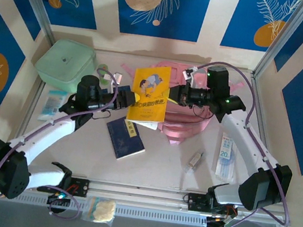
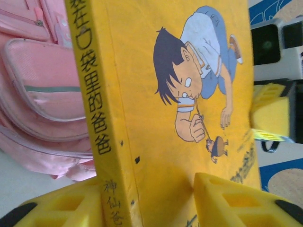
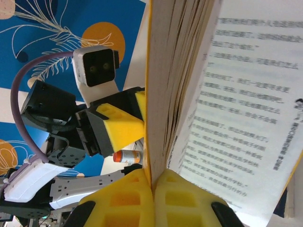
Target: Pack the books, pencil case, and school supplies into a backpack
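The yellow book with the cartoon cover hangs upright above the pink backpack, held from both sides. My right gripper is shut on its page edge, jaws pinched together while loose pages splay to the right. My left gripper straddles the spine end, with one finger against the front cover and the other behind the spine. A navy book lies flat in front of the backpack. A clear-grey piece and a white and light-blue packet lie to the right.
A mint-green lidded box stands at the back left, with a teal packet in front of it. A bagged item lies below the front rail. Patterned blue walls close in the back and both sides.
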Robot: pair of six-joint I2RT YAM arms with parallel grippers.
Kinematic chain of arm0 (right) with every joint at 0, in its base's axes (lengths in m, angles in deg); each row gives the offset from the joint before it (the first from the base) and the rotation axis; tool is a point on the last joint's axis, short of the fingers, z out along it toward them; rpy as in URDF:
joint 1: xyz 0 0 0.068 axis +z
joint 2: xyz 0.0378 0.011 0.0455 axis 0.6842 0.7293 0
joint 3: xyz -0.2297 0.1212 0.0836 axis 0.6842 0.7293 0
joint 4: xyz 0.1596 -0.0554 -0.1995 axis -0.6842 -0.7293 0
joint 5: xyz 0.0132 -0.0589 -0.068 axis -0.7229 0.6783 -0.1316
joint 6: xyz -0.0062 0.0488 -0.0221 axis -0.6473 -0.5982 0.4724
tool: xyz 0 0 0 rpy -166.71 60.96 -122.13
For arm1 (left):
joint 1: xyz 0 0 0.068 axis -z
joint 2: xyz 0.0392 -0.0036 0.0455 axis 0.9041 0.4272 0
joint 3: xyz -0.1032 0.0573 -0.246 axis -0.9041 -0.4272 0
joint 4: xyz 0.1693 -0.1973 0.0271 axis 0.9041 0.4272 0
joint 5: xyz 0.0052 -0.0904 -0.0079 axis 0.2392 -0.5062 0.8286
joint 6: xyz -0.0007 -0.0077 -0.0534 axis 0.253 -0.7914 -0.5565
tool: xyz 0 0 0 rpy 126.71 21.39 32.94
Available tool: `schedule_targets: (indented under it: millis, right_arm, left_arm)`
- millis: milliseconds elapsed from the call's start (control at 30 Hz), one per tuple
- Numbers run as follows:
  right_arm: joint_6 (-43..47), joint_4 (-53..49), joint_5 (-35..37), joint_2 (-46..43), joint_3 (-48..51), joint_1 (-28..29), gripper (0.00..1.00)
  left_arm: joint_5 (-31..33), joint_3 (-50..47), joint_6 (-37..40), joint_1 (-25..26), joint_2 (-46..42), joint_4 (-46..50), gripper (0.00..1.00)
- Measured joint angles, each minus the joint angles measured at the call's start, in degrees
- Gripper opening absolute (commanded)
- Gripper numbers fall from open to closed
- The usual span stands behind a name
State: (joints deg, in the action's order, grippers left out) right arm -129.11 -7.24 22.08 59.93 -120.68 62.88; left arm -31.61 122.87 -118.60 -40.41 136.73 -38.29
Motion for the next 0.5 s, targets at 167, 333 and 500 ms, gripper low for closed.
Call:
schedule_targets:
  millis: [167,333,500]
  right_arm:
    - [0.9,0.0,-0.7,0.3,0.9,-1.0,0.0]
    - [2.2,-0.2,-0.8,0.7,1.1,-1.6,0.06]
    - [3.1,-0.4,0.0,0.7,2.4,-2.5,0.3]
  left_arm:
    - [0.3,0.0,-0.9,0.7,0.8,-1.2,0.28]
    - [0.6,0.3,-2.2,1.1,1.7,-2.8,0.1]
    - [0.4,0.9,-3.3,1.5,2.9,-4.8,0.0]
